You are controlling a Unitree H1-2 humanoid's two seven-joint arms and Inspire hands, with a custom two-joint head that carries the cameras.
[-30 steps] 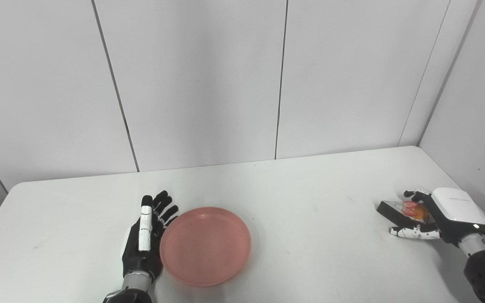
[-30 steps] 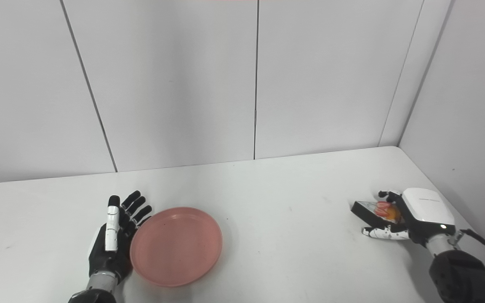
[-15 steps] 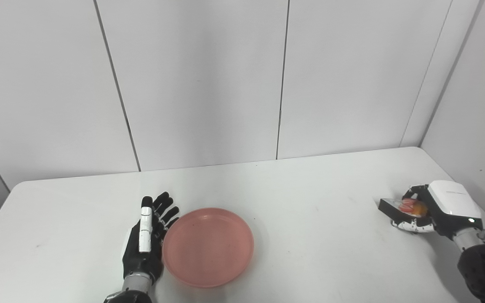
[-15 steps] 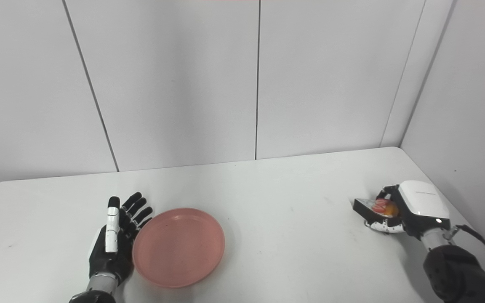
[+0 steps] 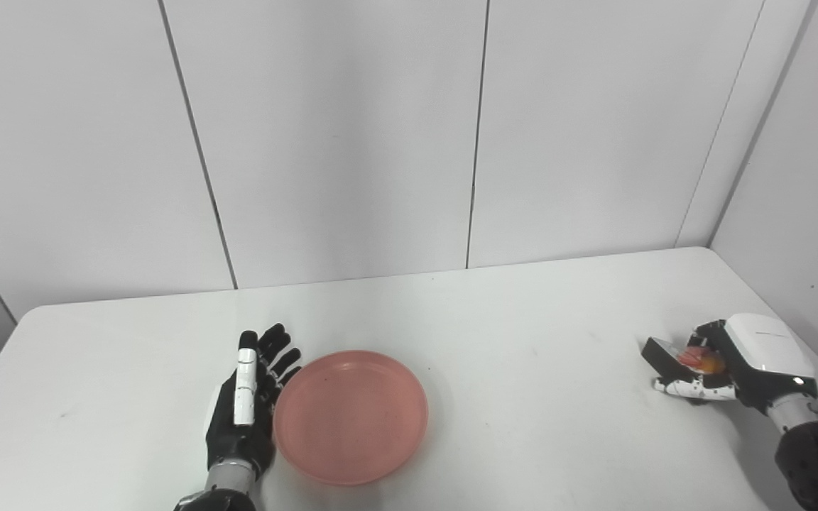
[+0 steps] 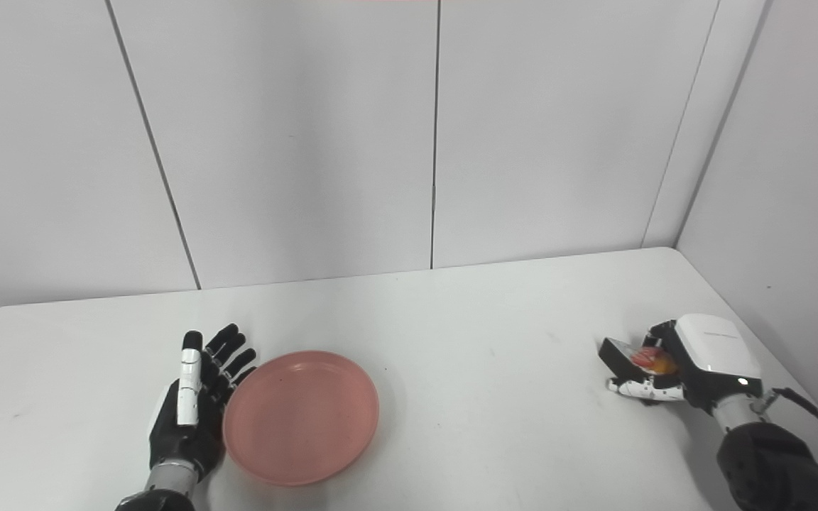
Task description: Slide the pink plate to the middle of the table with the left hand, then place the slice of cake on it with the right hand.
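Your left robot hand stands on its side on the white surface, thumb on top, with its fingers spread apart and holding nothing, its inner edge right against the left rim of the pink plate. The plate sits toward the near edge of the surface, a little left of centre, with nothing on it

Your right robot hand is far over on the right side of the surface, well apart from the plate. Its fingers are closed around the slice of cake, a dark wedge with a red and orange topping; the dark tip of the slice sticks out to the left past the fingers. The white thumb lies under the slice, just above the surface, and you cannot tell whether the slice itself touches the surface or is lifted clear of it

Behind the surface stand plain grey wall panels
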